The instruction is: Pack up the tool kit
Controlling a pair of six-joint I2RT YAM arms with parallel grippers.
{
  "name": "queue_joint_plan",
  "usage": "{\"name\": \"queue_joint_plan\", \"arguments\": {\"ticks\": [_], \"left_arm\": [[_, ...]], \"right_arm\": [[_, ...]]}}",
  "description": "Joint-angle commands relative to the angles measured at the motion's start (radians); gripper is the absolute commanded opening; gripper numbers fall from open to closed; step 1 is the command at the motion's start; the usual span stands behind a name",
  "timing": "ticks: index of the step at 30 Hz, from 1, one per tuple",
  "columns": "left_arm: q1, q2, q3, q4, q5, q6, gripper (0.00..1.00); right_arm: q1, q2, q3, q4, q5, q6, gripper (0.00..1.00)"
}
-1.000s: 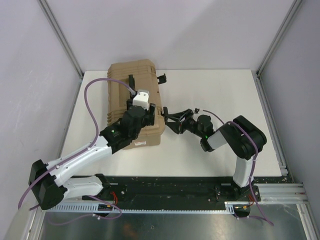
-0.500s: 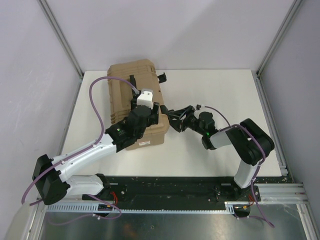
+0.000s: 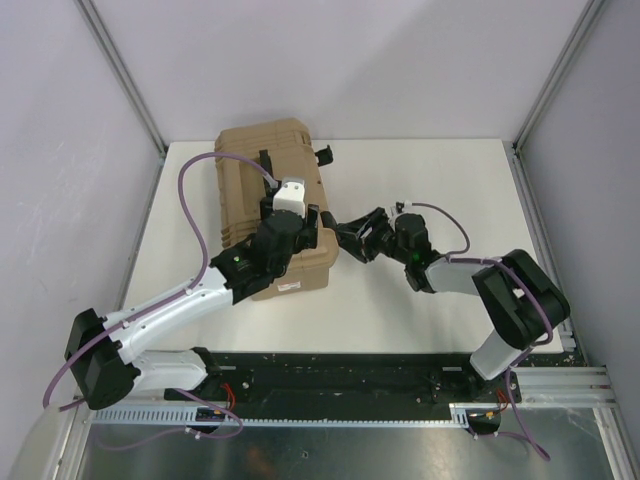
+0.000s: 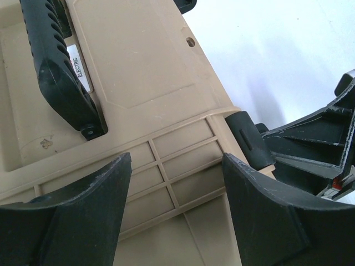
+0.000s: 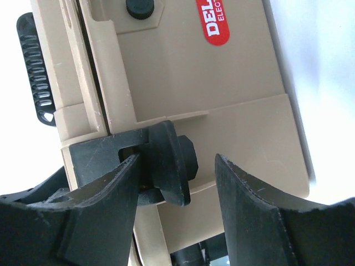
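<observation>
The tool kit [image 3: 262, 180] is a closed tan box with a black handle [image 4: 58, 61] on its lid. My left gripper [image 3: 308, 230] hovers open over the lid's ribbed edge [image 4: 177, 166], holding nothing. My right gripper [image 3: 346, 240] is at the box's right side, jaws open around the black near latch [image 5: 176, 158]. One finger [image 5: 105, 194] rests against the latch and a gap separates the latch from the other finger. That latch [image 4: 248, 138] and my right gripper [image 4: 316, 138] also show in the left wrist view. No tools are in view.
A second black latch [image 3: 323, 156] sticks out from the box's far right side. The box lies at the table's back left, near the left wall post [image 3: 158, 150]. White table [image 3: 430, 190] stretches to the right. A red label [image 5: 216, 19] marks the box front.
My left gripper stayed over the same spot on the lid. My right gripper stayed at the near latch while its elbow swung out to the right.
</observation>
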Motion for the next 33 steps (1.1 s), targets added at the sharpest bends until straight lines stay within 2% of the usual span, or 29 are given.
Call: {"name": "queue_joint_plan", "arguments": {"ticks": [1, 4, 14, 17, 20, 23, 30, 33], "left_arm": [[-0.032, 0.09, -0.068, -0.266, 0.146, -0.065, 0.74], [-0.032, 0.09, -0.066, -0.268, 0.14, -0.068, 0.74], [-0.032, 0.093, -0.054, -0.272, 0.122, -0.068, 0.75], [-0.032, 0.092, -0.053, -0.272, 0.112, -0.065, 0.75], [-0.033, 0.085, -0.052, -0.273, 0.104, -0.063, 0.75], [-0.032, 0.079, -0.052, -0.272, 0.102, -0.062, 0.75], [-0.033, 0.07, -0.046, -0.272, 0.095, -0.063, 0.79], [-0.032, 0.066, -0.042, -0.273, 0.095, -0.064, 0.79]], "right_arm": [[0.028, -0.017, 0.005, -0.213, -0.039, -0.14, 0.59], [0.028, -0.03, 0.005, -0.247, -0.025, -0.155, 0.59], [-0.01, -0.189, 0.005, -0.526, 0.136, -0.298, 0.57], [-0.021, -0.243, 0.023, -0.594, 0.191, -0.378, 0.51], [-0.028, -0.278, 0.094, -0.685, 0.266, -0.506, 0.4], [-0.028, -0.246, 0.235, -0.815, 0.301, -0.664, 0.32], [-0.032, -0.124, 0.489, -1.018, 0.309, -0.878, 0.26], [-0.026, -0.059, 0.574, -1.097, 0.307, -0.933, 0.16]]}}
